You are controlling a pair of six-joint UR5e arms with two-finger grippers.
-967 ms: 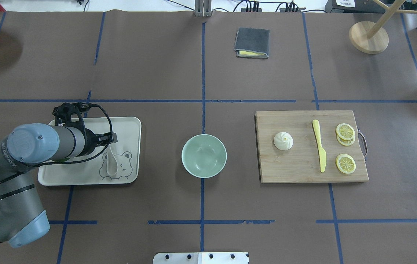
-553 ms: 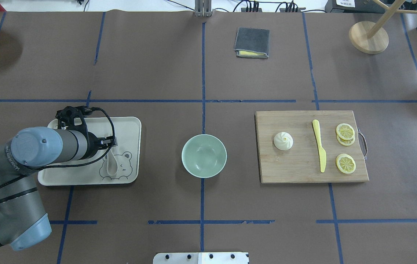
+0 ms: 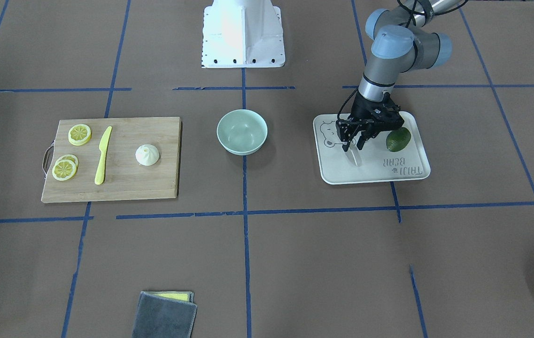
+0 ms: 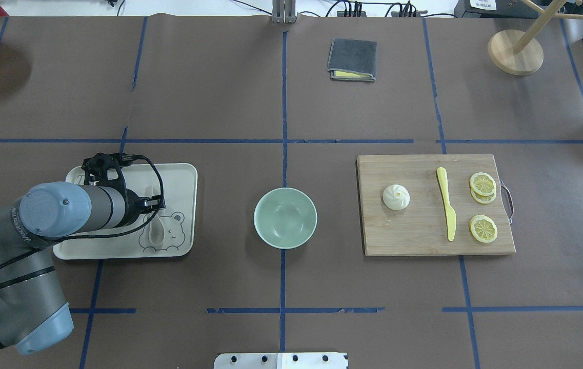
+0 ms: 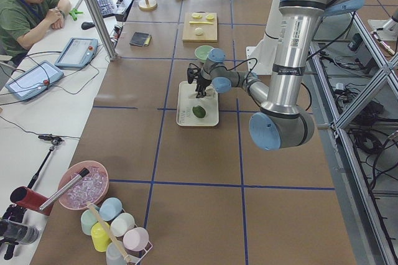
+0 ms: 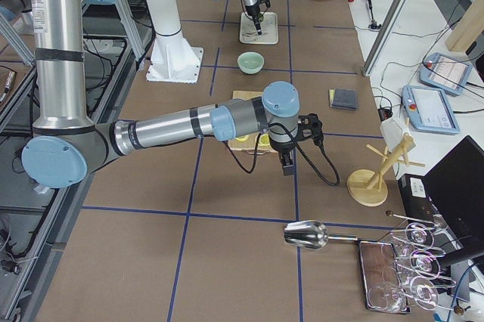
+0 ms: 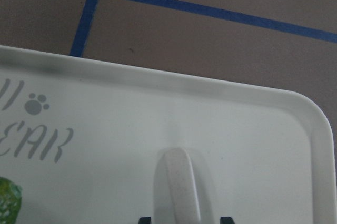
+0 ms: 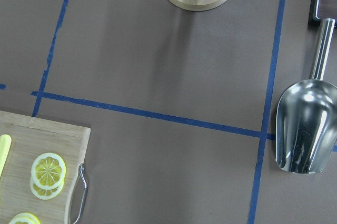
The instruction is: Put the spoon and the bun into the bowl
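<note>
The spoon (image 4: 157, 231) lies flat on a white rectangular tray (image 4: 181, 177) on the bowl's (image 4: 270, 205) robot-left side, with its oval scoop on the printed bear face. Its short thick handle points away from the robot. The left hand (image 3: 352, 147) stands over that handle, pointing down, with its two dark fingers spread just wider than the handle and one on each side. In the left wrist view both fingertips show at the lower edge, and a sliver of tray is visible between each tip and the rounded, matte, faintly speckled handle end, so the hand holds nothing. A bumpy green fruit (image 3: 398, 139) sits on the same tray, further from the bowl than the spoon.

The bowl is glossy, pale mint and empty, and rests on the brown paper-covered tabletop (image 4: 219, 102). On its robot-right side is a wooden cutting board (image 4: 414, 236). The white bun (image 4: 396, 197), with a pleated swirl on top, sits at the board's end nearest the bowl.

The right hand (image 6: 288, 165) hangs beyond the board from the bowl; whether it is spread or closed cannot be told.
</note>
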